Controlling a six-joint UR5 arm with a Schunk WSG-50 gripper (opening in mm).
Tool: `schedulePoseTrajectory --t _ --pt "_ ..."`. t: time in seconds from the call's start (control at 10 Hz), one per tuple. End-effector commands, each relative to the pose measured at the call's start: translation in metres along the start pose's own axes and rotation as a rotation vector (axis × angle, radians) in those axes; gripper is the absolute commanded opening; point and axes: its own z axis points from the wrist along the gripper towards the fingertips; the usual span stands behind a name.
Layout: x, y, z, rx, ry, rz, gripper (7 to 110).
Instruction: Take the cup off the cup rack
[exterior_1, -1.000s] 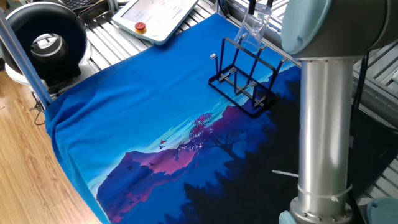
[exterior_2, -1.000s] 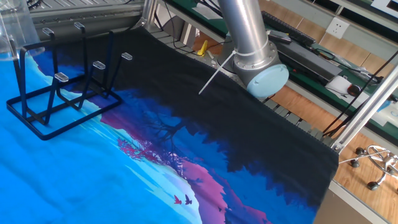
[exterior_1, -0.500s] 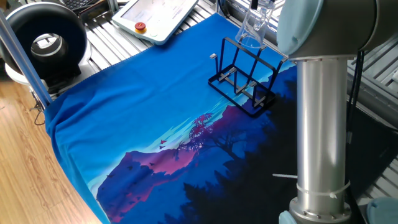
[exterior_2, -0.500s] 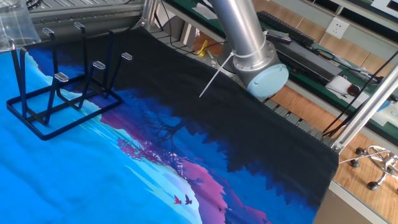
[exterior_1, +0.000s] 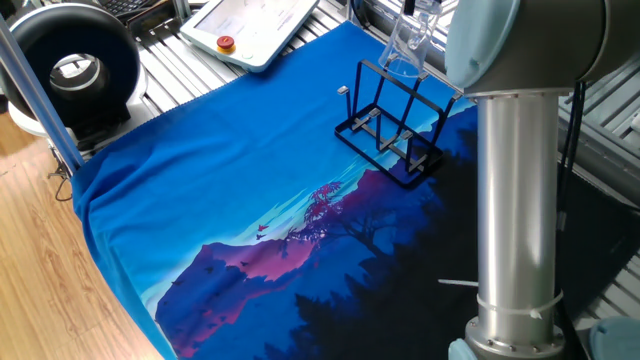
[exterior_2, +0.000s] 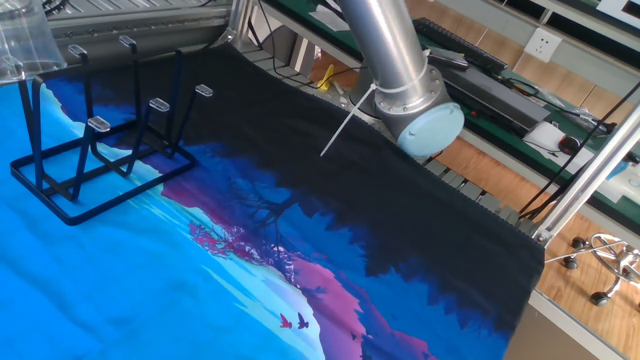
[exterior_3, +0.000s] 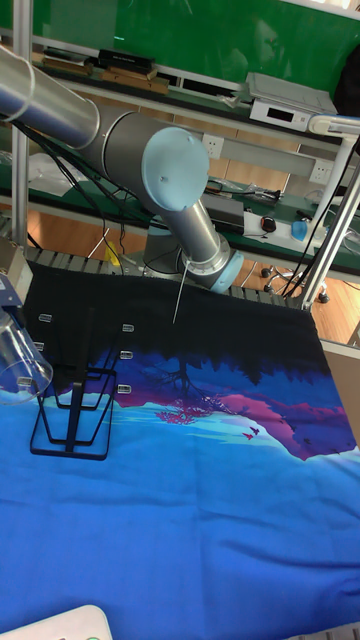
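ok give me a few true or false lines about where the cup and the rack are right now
1. The cup is up at the top of the rack, not on the cloth. True.
2. The rack lies tipped over on its side. False: it stands upright on its base.
3. The rack stands on a blue printed cloth. True.
4. The cup is solid red. False: it is clear, see-through.
5. Several cups hang on the rack. False: only one cup shows; the other pegs are bare.
6. The arm's jaws are plainly open in these views. False: they are cut off at the picture's edge, so their state cannot be told.
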Motion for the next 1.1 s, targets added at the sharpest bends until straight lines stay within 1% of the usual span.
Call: schedulePoseTrajectory --t 0.0,0.3,0.4,0.6,0.8,0.9,1.0 --pt "0.008 0.005 -0.027 0.087 0.005 -0.012 44" --pt "0.014 0.027 -0.039 0.085 0.011 0.014 44" --pt "0.016 0.032 -0.040 0.095 0.013 0.022 44" --pt "0.018 0.032 -0.044 0.132 0.001 0.026 44" --pt "0.013 0.037 -0.049 0.156 -0.018 0.012 44" --pt "0.010 0.038 -0.052 0.184 -0.036 0.000 44" --pt "0.008 0.033 -0.057 0.215 -0.055 -0.021 44"
